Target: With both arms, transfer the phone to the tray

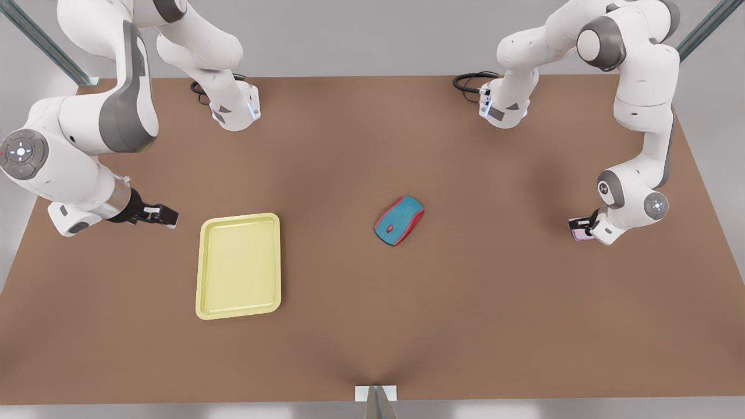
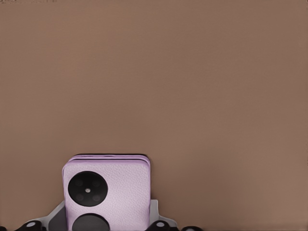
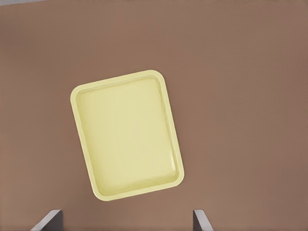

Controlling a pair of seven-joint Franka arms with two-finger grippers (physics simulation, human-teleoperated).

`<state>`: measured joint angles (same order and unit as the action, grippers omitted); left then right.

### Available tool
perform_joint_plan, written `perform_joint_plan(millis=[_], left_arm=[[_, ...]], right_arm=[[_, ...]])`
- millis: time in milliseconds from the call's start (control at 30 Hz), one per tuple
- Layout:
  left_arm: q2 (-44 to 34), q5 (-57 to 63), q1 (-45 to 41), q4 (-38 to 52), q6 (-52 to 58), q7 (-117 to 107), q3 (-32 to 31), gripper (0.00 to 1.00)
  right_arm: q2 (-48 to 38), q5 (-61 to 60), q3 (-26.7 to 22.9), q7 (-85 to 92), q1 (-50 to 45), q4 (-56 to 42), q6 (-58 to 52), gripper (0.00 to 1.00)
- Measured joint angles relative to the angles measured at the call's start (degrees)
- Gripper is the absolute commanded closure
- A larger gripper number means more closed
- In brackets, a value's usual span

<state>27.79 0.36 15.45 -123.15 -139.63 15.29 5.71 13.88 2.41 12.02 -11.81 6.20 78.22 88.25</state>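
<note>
The pale pink phone (image 1: pixel 579 228) with two black circles sits at the front view's right, near the table's right edge. My left gripper (image 1: pixel 590 225) is shut on it; in the left wrist view the phone (image 2: pixel 113 190) stands between the grey fingers (image 2: pixel 155 211). The flat pale yellow tray (image 1: pixel 238 265) lies on the table at the front view's left. My right gripper (image 1: pixel 163 216) hovers just left of the tray, open with nothing between its fingers (image 3: pixel 201 219). From the right wrist view the tray (image 3: pixel 127 134) lies whole below it.
A teal-and-red computer mouse (image 1: pixel 398 220) lies mid-table between the tray and the phone. Both arm bases (image 1: pixel 236 110) (image 1: pixel 503 107) stand at the far edge with black cables. A small bracket (image 1: pixel 375 393) sits at the near edge.
</note>
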Motion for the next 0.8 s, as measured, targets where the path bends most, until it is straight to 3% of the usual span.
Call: perform_joint_plan(millis=[233, 367, 433, 567, 800], left_arm=[[-2.8, -0.3, -2.5, 1.4, 1.3, -0.2, -1.9, 0.21], [-2.8, -0.3, -16.6, 6.6, 2.6, -6.4, -9.6, 0.21], [0.7, -0.3, -24.9, 14.4, 4.1, -11.4, -12.3, 0.21], [15.5, -0.1, -37.4, 39.8, 10.6, -23.3, -13.0, 0.21], [26.8, 0.0, -43.0, 56.5, 15.2, -42.0, -12.9, 0.21]], right_arm=[[0.1, -0.2, 0.0, 2.8, 0.0, -0.2, 0.2, 0.0], [0.2, -0.1, 0.0, 4.7, 0.0, -0.3, 0.2, 0.0], [0.2, -0.1, 0.0, 5.5, 0.0, -0.3, 0.3, 0.0], [0.2, -0.1, 0.0, 6.9, 0.0, -0.3, 0.3, 0.0], [0.9, -0.2, -0.1, 8.7, 0.0, -0.9, 0.3, 0.0]])
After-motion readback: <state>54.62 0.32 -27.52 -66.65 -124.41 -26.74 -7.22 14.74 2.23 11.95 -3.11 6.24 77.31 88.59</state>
